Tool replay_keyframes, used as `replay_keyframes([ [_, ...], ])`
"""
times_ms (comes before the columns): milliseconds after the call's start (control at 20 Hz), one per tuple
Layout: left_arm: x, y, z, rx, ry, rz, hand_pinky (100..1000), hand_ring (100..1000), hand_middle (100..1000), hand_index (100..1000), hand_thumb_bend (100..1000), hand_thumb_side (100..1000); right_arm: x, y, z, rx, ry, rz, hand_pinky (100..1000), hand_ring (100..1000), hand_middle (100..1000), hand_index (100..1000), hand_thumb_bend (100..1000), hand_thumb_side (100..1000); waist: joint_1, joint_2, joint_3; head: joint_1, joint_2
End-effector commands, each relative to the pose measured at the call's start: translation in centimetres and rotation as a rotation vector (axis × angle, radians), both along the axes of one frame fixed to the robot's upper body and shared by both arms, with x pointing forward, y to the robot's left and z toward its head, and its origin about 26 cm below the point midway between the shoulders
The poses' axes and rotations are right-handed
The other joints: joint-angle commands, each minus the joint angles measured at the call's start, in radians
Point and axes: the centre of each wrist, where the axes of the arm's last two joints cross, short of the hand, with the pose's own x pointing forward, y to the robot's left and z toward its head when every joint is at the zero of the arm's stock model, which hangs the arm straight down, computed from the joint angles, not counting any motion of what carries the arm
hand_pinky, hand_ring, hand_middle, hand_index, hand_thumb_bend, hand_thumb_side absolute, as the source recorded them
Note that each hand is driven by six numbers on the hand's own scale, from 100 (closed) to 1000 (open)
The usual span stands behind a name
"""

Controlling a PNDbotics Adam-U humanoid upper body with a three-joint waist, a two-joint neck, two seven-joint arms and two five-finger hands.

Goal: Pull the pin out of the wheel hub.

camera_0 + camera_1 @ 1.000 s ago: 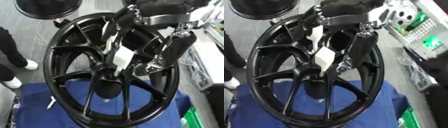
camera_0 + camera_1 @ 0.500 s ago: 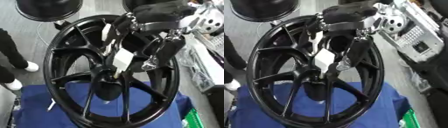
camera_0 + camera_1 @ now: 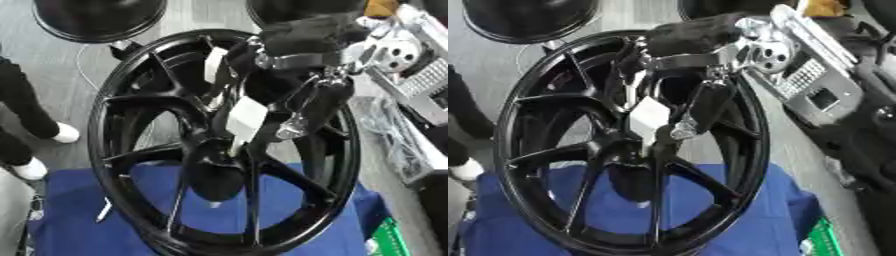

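Observation:
A black multi-spoke wheel [image 3: 131,150] lies flat on a blue cloth [image 3: 70,220]. Its hub [image 3: 214,172] is in the middle of both views. My right hand [image 3: 302,107] comes down from the top over the rim, black with silver joints. Its fingers [image 3: 706,107] curl down to the hub's centre and stand open near a thin pale pin [image 3: 234,146] that sticks out of the hub. A small white tip [image 3: 214,204] shows below the hub. The left hand is out of sight.
A second black wheel [image 3: 96,17] lies at the top left. My silver and grey forearm is close on the right. A person's dark legs and white shoes [image 3: 39,135] are at the left edge. A green box [image 3: 385,240] sits at the bottom right.
The hand has stayed at the hub with its fingers still open. My forearm has swung slightly to the left, and the view has shifted a little.

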Motion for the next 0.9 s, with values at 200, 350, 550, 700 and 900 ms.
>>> replay_keyframes([
  [200, -0.31, 0.18, 0.97, 0.029, -0.027, 0.01, 807, 749, 755, 783, 176, 664, 0.08, -0.14, 0.61, -0.016, -0.03, 0.005, 847, 787, 760, 830, 380, 100, 0.006, -0.013, 0.002, -0.005, 0.0],
  [350, -0.31, 0.19, 0.92, 0.028, -0.025, 0.011, 807, 749, 755, 783, 175, 665, 0.21, -0.16, 0.47, -0.032, -0.026, 0.005, 847, 786, 758, 828, 371, 100, 0.006, -0.012, 0.003, -0.008, 0.001],
  [550, -0.33, 0.24, 0.83, 0.027, -0.022, 0.014, 807, 749, 755, 783, 173, 667, 0.53, -0.31, 0.3, -0.04, -0.022, -0.007, 845, 779, 750, 821, 347, 100, 0.005, -0.01, 0.004, -0.011, 0.001],
  [700, -0.32, 0.22, 0.8, 0.027, -0.021, 0.012, 807, 749, 756, 783, 172, 667, 0.71, -0.3, 0.16, -0.045, -0.015, -0.009, 836, 765, 737, 809, 327, 100, 0.005, -0.009, 0.005, -0.012, -0.002],
  [900, -0.34, 0.24, 0.77, 0.028, -0.02, 0.014, 807, 749, 756, 783, 172, 667, 0.88, -0.32, 0.0, -0.067, -0.004, -0.011, 832, 749, 722, 796, 291, 100, 0.005, -0.009, 0.007, -0.015, -0.002],
])
